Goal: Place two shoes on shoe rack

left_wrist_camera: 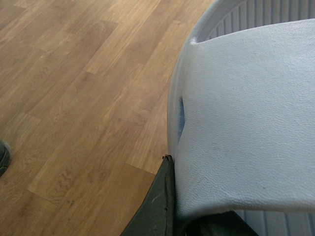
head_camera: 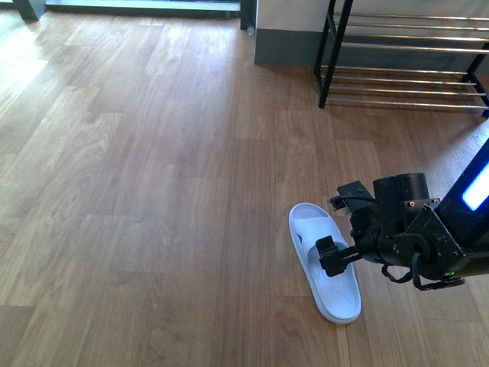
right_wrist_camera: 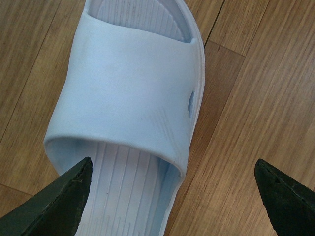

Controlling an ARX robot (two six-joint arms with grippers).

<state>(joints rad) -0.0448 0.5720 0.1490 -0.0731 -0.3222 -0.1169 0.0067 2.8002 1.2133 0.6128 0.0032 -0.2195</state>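
Pale blue foam slide (right_wrist_camera: 133, 83), ribbed footbed, lies on wood-grain floor (right_wrist_camera: 256, 98).

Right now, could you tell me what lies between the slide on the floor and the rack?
Only bare floor lies between the slide and the rack, as the front view shows.

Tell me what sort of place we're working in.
Most likely a home entryway or hallway: a wood-plank floor, a tiered shoe rack with black uprights and chrome rods, and a pale blue slide lying on the floor.
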